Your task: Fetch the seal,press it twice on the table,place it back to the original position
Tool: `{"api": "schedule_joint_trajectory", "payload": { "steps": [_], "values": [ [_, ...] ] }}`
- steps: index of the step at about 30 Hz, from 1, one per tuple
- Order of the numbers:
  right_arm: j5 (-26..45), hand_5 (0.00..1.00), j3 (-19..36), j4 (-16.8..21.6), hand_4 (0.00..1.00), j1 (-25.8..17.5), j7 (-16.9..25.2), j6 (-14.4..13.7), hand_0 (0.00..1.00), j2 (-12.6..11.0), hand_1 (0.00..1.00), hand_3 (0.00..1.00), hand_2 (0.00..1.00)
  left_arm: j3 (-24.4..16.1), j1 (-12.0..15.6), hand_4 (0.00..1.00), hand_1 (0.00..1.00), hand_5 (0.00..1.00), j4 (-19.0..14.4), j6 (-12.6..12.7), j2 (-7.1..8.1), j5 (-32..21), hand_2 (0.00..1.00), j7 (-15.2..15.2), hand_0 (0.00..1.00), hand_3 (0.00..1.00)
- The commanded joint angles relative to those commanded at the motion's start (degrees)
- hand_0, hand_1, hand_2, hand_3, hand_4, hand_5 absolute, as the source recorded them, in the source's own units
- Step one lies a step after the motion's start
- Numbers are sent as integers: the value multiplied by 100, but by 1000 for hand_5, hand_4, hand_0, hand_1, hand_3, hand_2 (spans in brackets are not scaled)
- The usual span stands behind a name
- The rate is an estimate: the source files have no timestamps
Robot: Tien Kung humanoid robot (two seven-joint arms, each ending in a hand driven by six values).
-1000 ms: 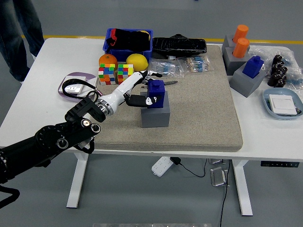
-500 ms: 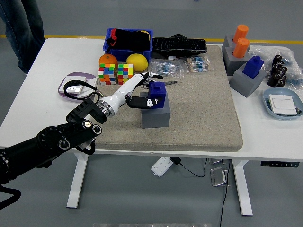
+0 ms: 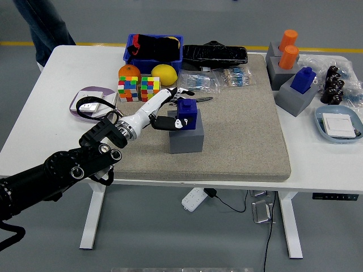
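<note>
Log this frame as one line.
stage: place back | left hand: fingers around seal | seal: on grey block, not lifted | right hand: out of view

Bright, even light falls from overhead, so the white table [image 3: 317, 170] reads clean without harsh glare, and shadows are soft and short, the clearest being a faint one under the grey block [image 3: 186, 136] on the mat [image 3: 238, 130]. Focus is sharp across the whole view. Straight edges bow slightly toward the borders, and the black arm [image 3: 51, 175] loses detail in its dark surfaces.
</note>
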Motion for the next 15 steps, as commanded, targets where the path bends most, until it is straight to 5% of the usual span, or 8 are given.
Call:
{"api": "schedule_joint_trajectory", "payload": {
  "steps": [10,11,15],
  "values": [
    [-3,597,21,2,820,-1,2,1,834,4,742,710,736,-29,6,813,847,2,27,-132,-1,-52,741,2,902,820],
    [-4,597,22,3,820,-1,2,1,834,4,742,710,735,-32,7,973,886,2,30,-150,0,-58,788,2,924,843],
    [-7,597,27,5,820,-4,3,4,834,7,742,710,735,-35,10,973,886,2,45,-237,7,-74,788,11,924,843]
  ]
}}
